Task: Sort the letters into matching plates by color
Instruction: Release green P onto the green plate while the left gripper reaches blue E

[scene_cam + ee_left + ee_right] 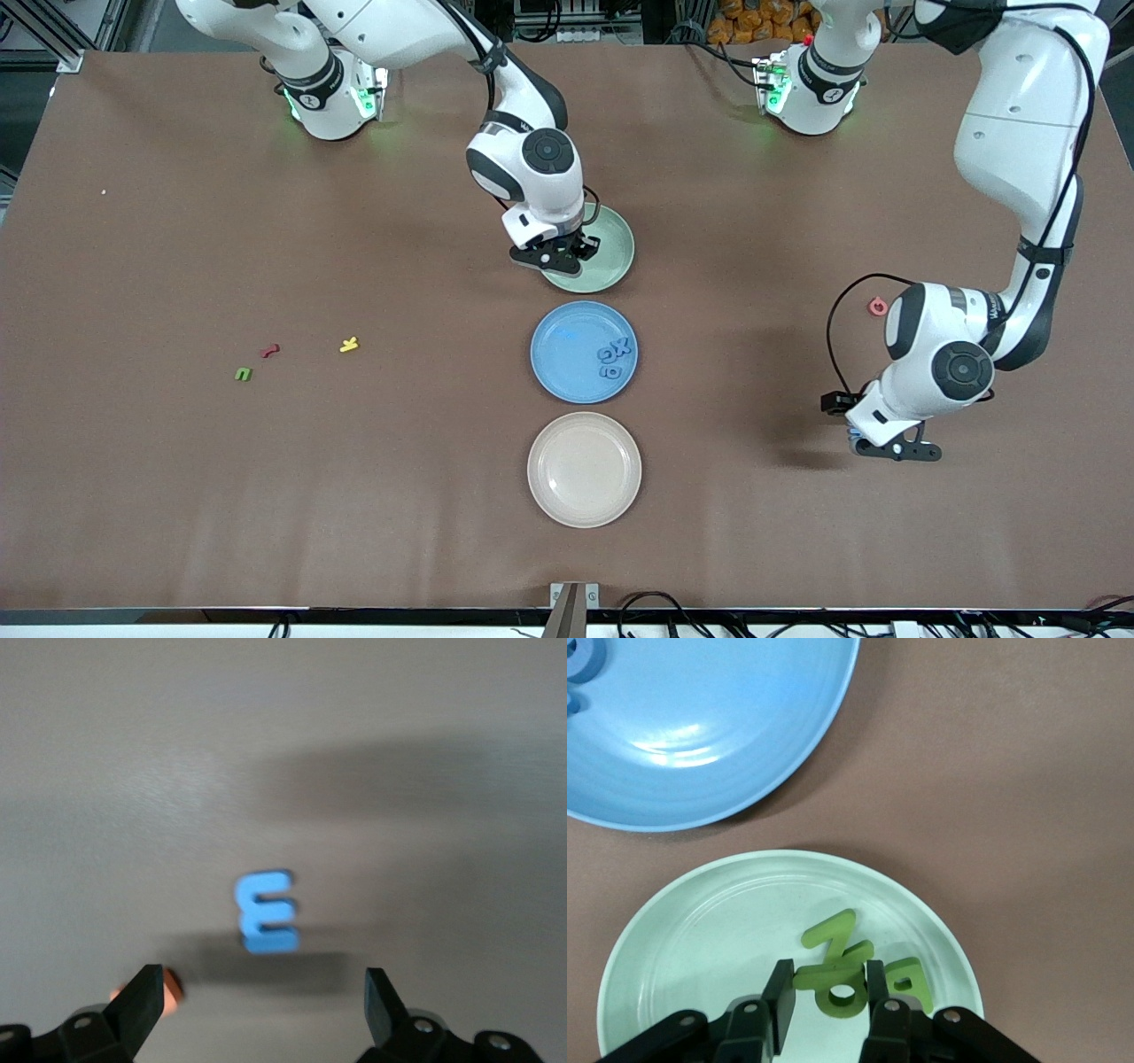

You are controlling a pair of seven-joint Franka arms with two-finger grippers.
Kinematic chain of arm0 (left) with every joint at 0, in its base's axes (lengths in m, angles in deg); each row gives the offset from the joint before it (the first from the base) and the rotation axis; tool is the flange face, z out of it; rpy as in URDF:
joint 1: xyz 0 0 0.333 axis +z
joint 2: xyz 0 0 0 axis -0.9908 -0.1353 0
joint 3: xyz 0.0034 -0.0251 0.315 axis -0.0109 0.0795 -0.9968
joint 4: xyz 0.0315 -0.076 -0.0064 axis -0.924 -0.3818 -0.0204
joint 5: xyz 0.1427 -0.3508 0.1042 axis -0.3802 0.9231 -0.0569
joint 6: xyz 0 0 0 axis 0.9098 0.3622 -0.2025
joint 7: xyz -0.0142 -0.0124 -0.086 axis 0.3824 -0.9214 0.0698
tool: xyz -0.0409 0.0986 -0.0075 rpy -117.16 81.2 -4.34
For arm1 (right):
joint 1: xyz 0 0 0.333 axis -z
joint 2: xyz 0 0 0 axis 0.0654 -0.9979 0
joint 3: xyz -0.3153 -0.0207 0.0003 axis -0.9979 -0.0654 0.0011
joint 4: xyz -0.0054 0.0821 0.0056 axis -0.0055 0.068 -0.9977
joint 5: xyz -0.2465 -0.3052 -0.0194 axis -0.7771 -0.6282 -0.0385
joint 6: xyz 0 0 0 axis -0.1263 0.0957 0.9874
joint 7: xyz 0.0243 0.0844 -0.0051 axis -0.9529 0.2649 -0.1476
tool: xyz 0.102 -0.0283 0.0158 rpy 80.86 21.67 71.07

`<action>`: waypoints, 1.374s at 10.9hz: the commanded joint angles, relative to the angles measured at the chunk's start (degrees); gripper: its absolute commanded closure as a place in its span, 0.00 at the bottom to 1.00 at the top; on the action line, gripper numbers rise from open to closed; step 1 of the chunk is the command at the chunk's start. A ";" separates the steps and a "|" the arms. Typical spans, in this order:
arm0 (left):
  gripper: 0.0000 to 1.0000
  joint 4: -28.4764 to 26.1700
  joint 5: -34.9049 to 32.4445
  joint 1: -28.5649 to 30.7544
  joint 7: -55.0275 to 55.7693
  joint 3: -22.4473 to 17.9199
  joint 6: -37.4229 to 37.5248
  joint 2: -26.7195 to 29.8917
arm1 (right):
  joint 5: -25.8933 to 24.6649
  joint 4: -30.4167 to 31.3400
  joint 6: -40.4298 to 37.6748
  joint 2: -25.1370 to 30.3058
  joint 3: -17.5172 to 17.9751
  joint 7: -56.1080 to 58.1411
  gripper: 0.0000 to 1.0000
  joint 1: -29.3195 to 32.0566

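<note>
Item: brown worktop point(266, 496), three matte plates at its centre.
Pale green plate point(611, 257), at twelve o'clock of blue plate point(567, 354): right gripper point(830, 992) over it, jaws clamped on green letter point(833, 976); release might scatter neighbours.
Left gripper point(263, 1001): jaws apart over blue letter E point(266, 912); could nudge it.

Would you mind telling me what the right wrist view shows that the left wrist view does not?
Only the right wrist view shows the pale green plate with green letters lying in it, the right gripper shut on a green letter over that plate, and part of the blue plate. Only the left wrist view shows a blue letter E lying on the table, with the open left gripper over it. Both show the brown table.
</note>
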 commanded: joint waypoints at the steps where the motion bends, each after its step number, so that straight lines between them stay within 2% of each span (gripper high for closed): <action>1: 0.00 1.55 -0.53 1.12 -1.20 0.70 -2.43 -2.71 | -1.97 -2.60 -1.29 -1.23 -0.35 -5.26 0.19 -0.68; 2: 0.00 1.29 -0.62 1.38 -1.37 0.70 -2.43 -2.02 | -1.88 -2.69 -1.65 -0.97 -0.27 -5.27 0.00 -0.32; 6: 0.00 1.46 -0.44 1.12 -0.50 1.58 -2.34 -1.74 | -1.71 -2.26 -7.43 3.06 0.00 -0.37 0.00 3.18; 9: 0.00 1.46 0.43 0.86 -0.06 1.58 -2.34 -1.75 | -1.09 -1.91 -16.31 8.51 3.76 8.07 0.00 11.69; 11: 0.00 1.37 0.44 0.94 -0.23 1.58 -2.34 -1.75 | -1.09 0.72 -17.03 11.59 5.79 11.24 0.00 16.27; 15: 0.00 1.37 0.96 1.65 -1.63 1.67 -2.43 -2.45 | -0.05 2.40 -22.20 15.90 6.68 22.73 0.00 22.52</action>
